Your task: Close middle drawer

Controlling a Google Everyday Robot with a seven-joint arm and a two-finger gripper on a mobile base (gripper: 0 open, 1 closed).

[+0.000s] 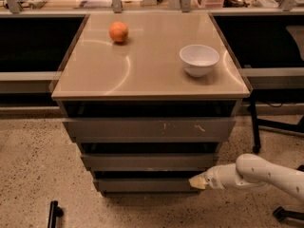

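The middle drawer (147, 161) is a plain grey front below the scratched, wider top drawer (148, 128), with a dark gap showing above it. It stands out a little less than the top one. My gripper (197, 182) comes in low from the right on a white arm (256, 172). Its pale tip appears just under the middle drawer's right end, against the right end of the smallest bottom drawer (142, 185).
An orange (118, 32) and a white bowl (199, 59) rest on the cabinet's tan top (142, 75). Dark shelving flanks the cabinet on both sides. A black chair base (285, 213) is at the lower right, and a black object (52, 213) lies on the speckled floor at the lower left.
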